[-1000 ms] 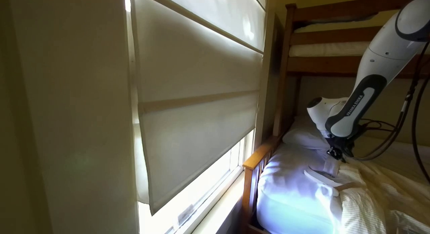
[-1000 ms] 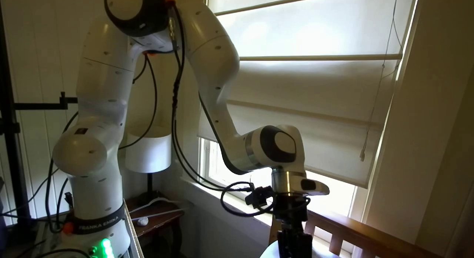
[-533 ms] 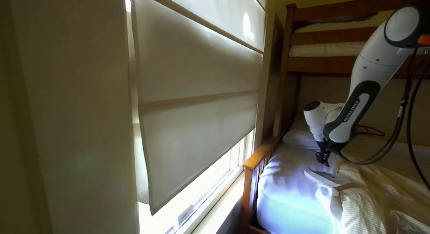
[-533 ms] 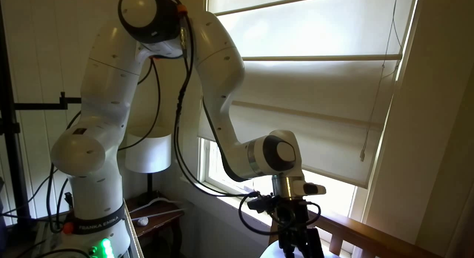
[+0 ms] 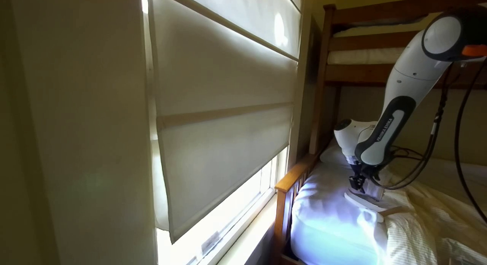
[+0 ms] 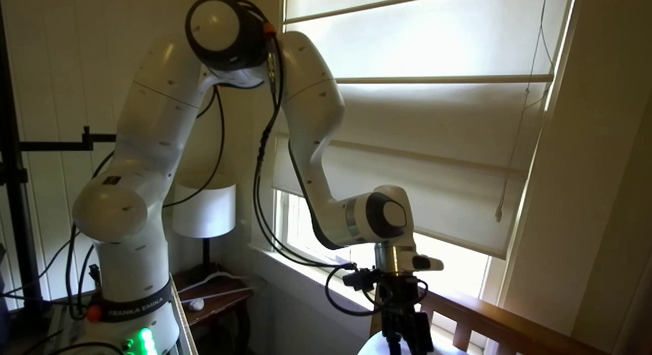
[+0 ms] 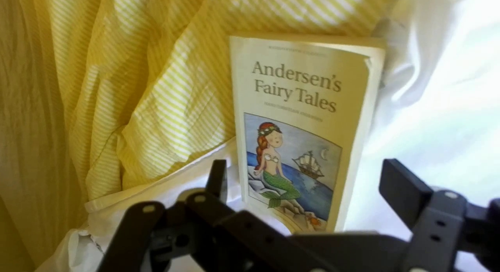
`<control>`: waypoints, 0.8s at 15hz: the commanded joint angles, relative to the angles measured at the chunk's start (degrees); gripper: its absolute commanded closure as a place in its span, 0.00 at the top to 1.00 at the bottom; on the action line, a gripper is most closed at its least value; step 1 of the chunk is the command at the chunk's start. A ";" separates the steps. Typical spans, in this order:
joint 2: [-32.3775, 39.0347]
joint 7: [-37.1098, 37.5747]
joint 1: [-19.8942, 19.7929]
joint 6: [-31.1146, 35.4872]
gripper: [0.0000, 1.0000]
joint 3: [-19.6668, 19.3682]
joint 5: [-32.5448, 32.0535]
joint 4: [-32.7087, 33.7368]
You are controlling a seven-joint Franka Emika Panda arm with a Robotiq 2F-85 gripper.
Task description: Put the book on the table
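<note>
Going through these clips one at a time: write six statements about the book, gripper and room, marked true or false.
1. The gripper is open. True.
2. The Andersen's Fairy Tales paperback lies on the side table. False: the paperback lies on the lower bunk.
3. The paperback lies face down. False: it lies face up, showing a mermaid and a sailing ship.
4. A white-shaded lamp stands on the side table. True.
5. The gripper holds the paperback. False: in the wrist view, gaps show between its fingers and the paperback.
6. The window blind leaves a bright gap beneath. True.
</note>
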 commanded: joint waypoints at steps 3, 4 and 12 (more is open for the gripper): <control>9.79 12.31 4.35 -4.60 1.00 0.29 3.72 9.76; 12.05 14.50 4.87 -6.74 1.00 -0.12 3.38 11.96; 19.76 16.44 3.90 -12.23 1.00 0.34 3.78 17.49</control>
